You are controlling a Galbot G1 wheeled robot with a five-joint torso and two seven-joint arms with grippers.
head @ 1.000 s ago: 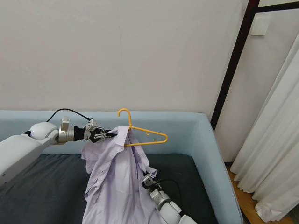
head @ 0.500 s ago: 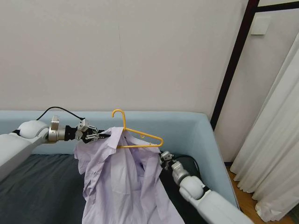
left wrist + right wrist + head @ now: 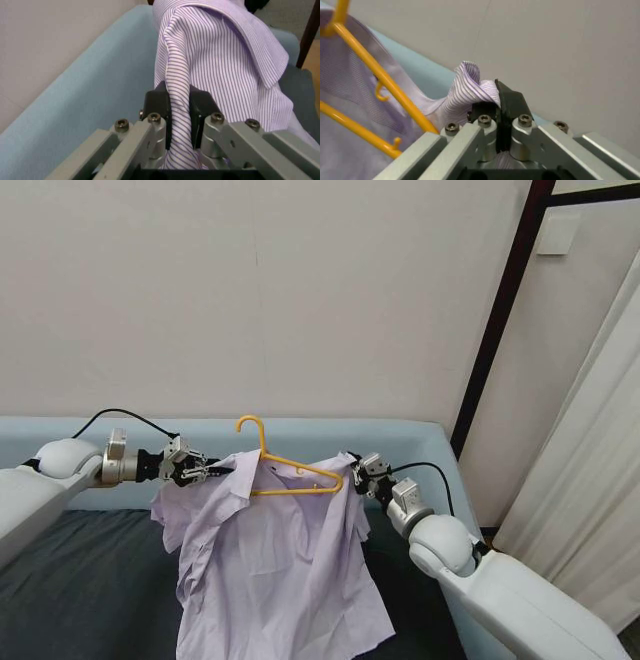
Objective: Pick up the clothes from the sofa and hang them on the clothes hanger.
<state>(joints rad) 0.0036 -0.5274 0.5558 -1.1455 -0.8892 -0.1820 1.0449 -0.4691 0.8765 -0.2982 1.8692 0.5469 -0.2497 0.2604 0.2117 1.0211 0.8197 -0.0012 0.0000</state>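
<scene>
My left gripper [image 3: 180,107] is clenched on a bunched fold of the lilac pin-striped cotton shirt [image 3: 270,570]. The cloth is squeezed between my black pads [image 3: 158,105] and climbs away from them towards the collar. I pinch it there, by the shoulder, so the garment's weight hangs below my grip instead of sliding out. My right gripper [image 3: 496,107] is clamped the same way on the opposite shoulder, with a crest of striped fabric standing up above its closed tips.

Between my two grips the shirt is stretched wide and lifted, its body draping down beneath both sets of fingers, clear of the seat as far as I can see. I judge the spread is meant to hold the shoulders open for the orange plastic hanger [image 3: 292,476]. The hanger sits at the collar between my hands, its hook rising above the cloth. Its bare arm runs out just beside my right fingertips, and its other arm is buried under fabric on the left side. I cannot tell whether my left pinch also catches that hidden end.

Below and beyond my fingers lies the pale blue sofa [image 3: 420,448] with its dark seat cushion [image 3: 90,580]. Farther off stands the cream wall [image 3: 300,290].
</scene>
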